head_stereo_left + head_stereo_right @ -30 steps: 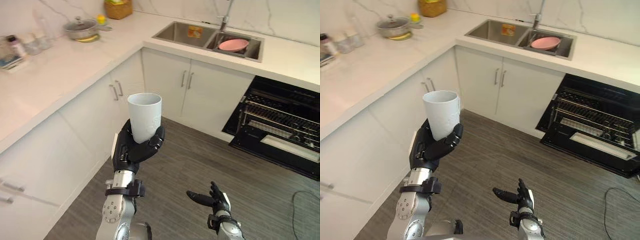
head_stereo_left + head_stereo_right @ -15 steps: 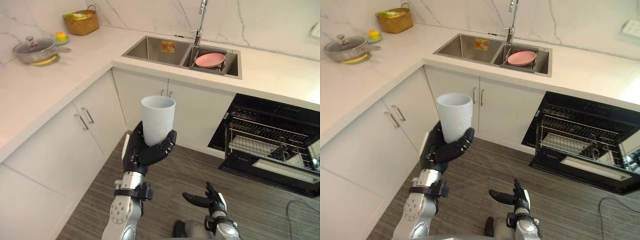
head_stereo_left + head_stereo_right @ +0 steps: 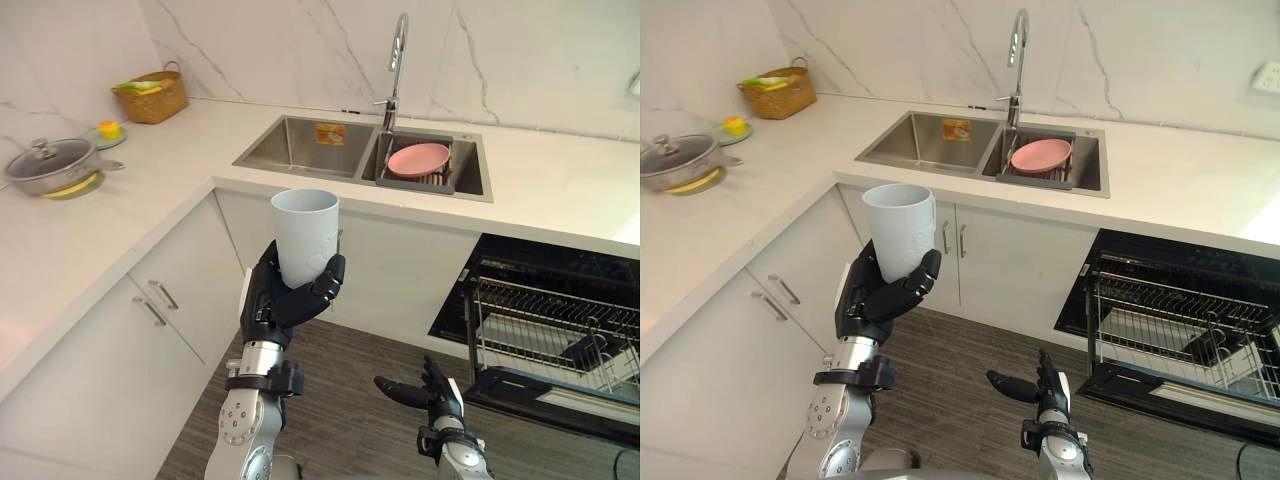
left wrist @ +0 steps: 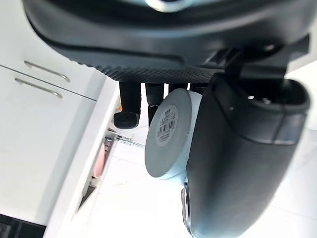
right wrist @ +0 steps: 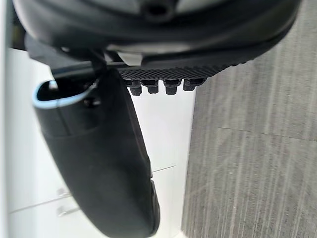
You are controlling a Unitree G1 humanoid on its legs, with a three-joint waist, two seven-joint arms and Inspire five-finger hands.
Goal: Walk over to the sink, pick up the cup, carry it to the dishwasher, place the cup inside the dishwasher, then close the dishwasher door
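While the cup (image 3: 304,235) sits upright in the left robot hand (image 3: 288,305), mouth up, it is clear of the sink (image 3: 310,145) and not yet at the dishwasher (image 3: 560,335). The pickup looks done and the carry looks like the step in hand. Holding the cup level and out in front probably keeps it in sight and lets it go into the rack without being turned first.

The left robot hand is clamped round the cup's lower half, with the thumb across its front and the fingers behind it. In the left wrist view the cup's round base, with a sticker on it, sits between the thumb and the curled fingers, so the grip seems firm. The forearm rises almost straight up from the bottom of the view, and the wrist is in line with it.

The right robot hand (image 3: 428,390) hangs low over the floor (image 3: 350,400) with its fingers spread and fairly straight, and it holds nothing. My guess is that it is kept free for the door.

The dishwasher stands open under the bench (image 3: 560,190) to the robot's right, with its wire rack (image 3: 550,330) showing. A pink plate (image 3: 418,158) rests in 1 of the sink's 2 bowls.
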